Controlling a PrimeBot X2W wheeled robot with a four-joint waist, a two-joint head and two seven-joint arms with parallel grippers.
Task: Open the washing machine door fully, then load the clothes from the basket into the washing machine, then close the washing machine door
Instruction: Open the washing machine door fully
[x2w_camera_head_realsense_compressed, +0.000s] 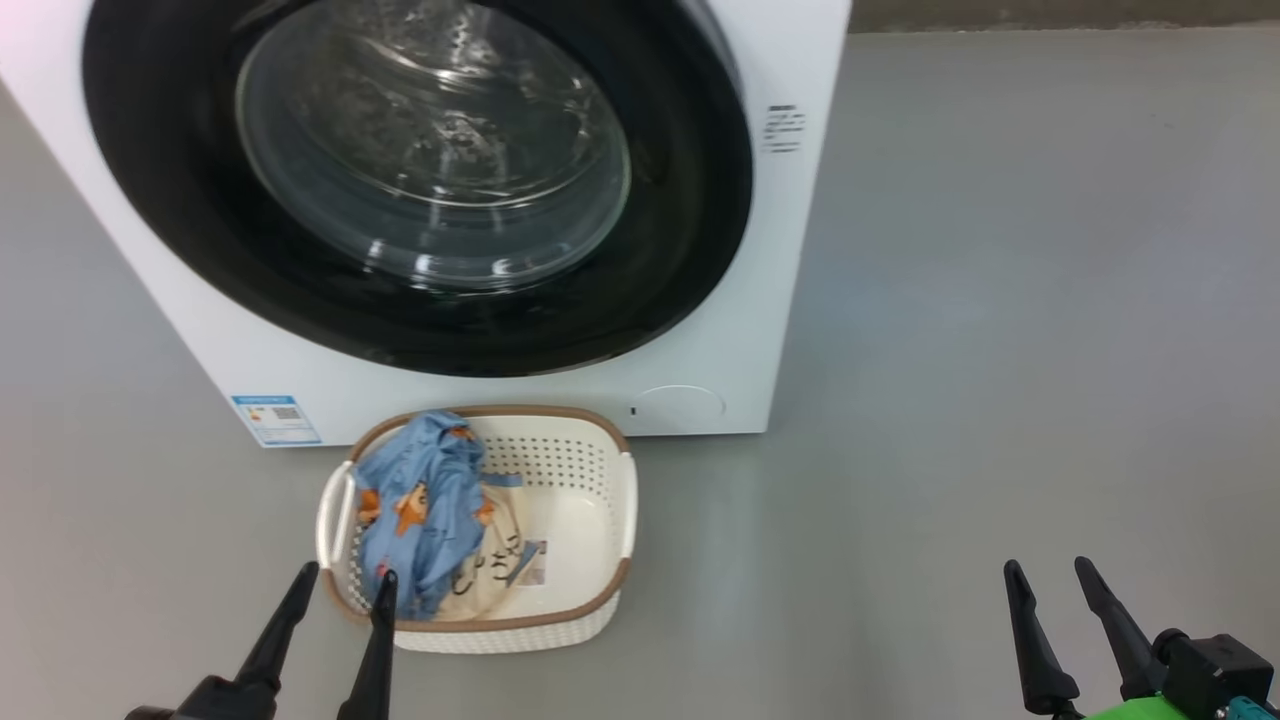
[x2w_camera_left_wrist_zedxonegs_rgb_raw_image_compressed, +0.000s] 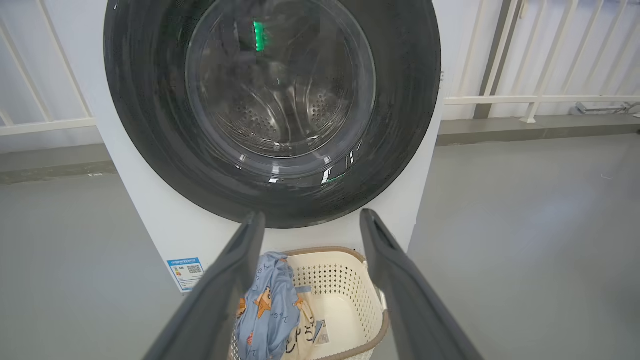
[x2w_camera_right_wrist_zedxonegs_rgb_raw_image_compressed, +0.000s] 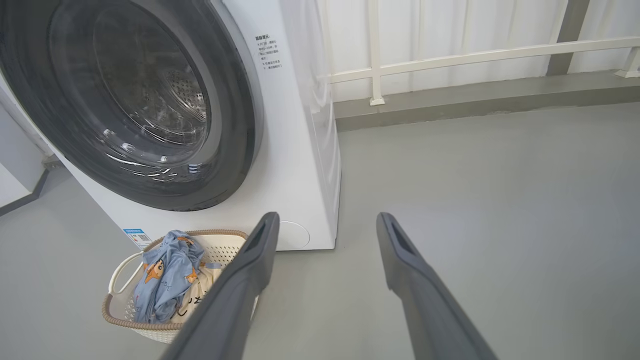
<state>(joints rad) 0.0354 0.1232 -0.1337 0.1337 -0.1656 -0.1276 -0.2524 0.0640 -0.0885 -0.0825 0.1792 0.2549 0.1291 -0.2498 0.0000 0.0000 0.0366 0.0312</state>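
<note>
1. White front-loading washing machine (x2w_camera_head_realsense_compressed: 720, 330) stands straight ahead of the left pincer on a grey floor (x2w_camera_head_realsense_compressed: 1000, 350).
2. Its door (x2w_camera_head_realsense_compressed: 680, 250) has a fat glossy black rim and a bulging glass window (x2w_camera_head_realsense_compressed: 430, 150). It sits flush against the front, so it's shut. You can see the perforated steel drum (x2w_camera_left_wrist_zedxonegs_rgb_raw_image_compressed: 280, 115) through the glass.
3. Left pincer (x2w_camera_head_realsense_compressed: 349, 575): fingers spread apart, nothing between them.
4. The basket (x2w_camera_head_realsense_compressed: 625, 510) is just ahead of the left pincer, parked close to the machine's foot below the door. In the head view one fingertip overlaps the near rim, and I can't tell if it's actually touching.
5. Clothes are both in the basket. The blue garment (x2w_camera_head_realsense_compressed: 425, 500) with orange cartoon prints is heaped on the side nearest the left pincer. The cream garment (x2w_camera_head_realsense_compressed: 490, 585) with black lettering pokes out from under it. The far side is bare apart from a sticker (x2w_camera_head_realsense_compressed: 530, 565) on the bottom.
6. Right pincer (x2w_camera_head_realsense_compressed: 1048, 566): also apart and empty, over bare floor. The basket is ahead of it and off to its left, well apart.
7. A small blue label (x2w_camera_head_realsense_compressed: 277, 419) sits low on the machine front, ahead of the left pincer. A white railing (x2w_camera_right_wrist_zedxonegs_rgb_raw_image_compressed: 450, 55) runs far beyond the right one.
</note>
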